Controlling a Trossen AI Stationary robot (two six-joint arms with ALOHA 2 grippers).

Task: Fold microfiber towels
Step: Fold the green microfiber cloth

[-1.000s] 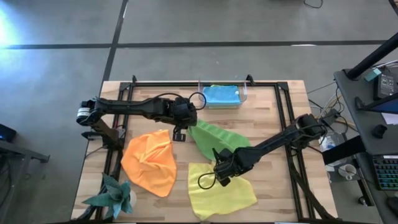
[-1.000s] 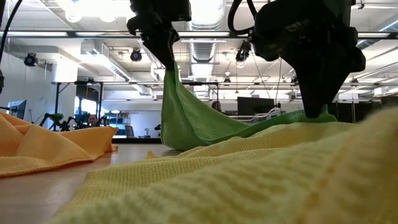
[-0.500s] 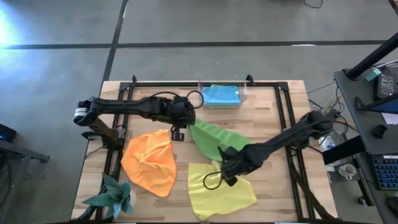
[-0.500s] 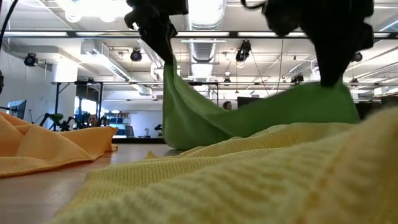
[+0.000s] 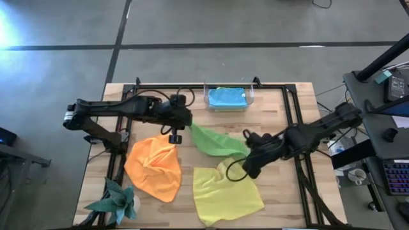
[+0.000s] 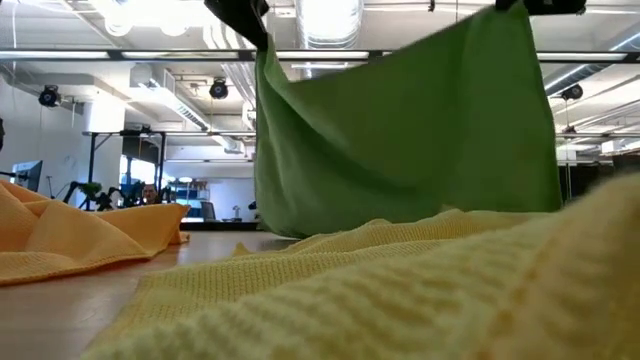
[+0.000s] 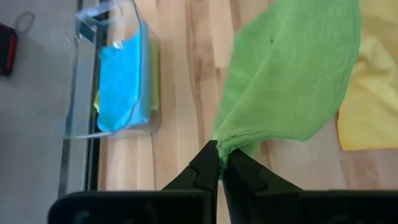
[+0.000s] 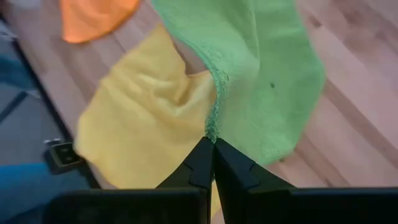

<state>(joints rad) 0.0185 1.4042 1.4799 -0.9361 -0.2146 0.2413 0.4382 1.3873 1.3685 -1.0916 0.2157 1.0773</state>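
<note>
High view shows the green towel (image 5: 214,142) stretched above the worktop (image 5: 281,115) between both arms. Left gripper (image 5: 176,134) and right gripper (image 5: 248,142) each pinch a corner, jaws clamped tight.

**Robot body: two dark arms, black hands**

Both arms are dark, near-black, built of slim straight links joined by chunkier rounded joint housings. Left arm (image 5: 121,110) has a pale grey-white ring or cap at its outer joint end. A thin black cable loops off it near the wrist. Right arm (image 5: 319,131) is the same dark finish with bulkier wrist housing; a black cable forms a loop under it. Left hand (image 7: 219,163) has two matte black fingers tapering to pointed wedge tips, faceted sides, with a wide flat black body behind. Right hand (image 8: 213,155) matches: two black angular fingers, smooth, no visible markings or screws.
</note>
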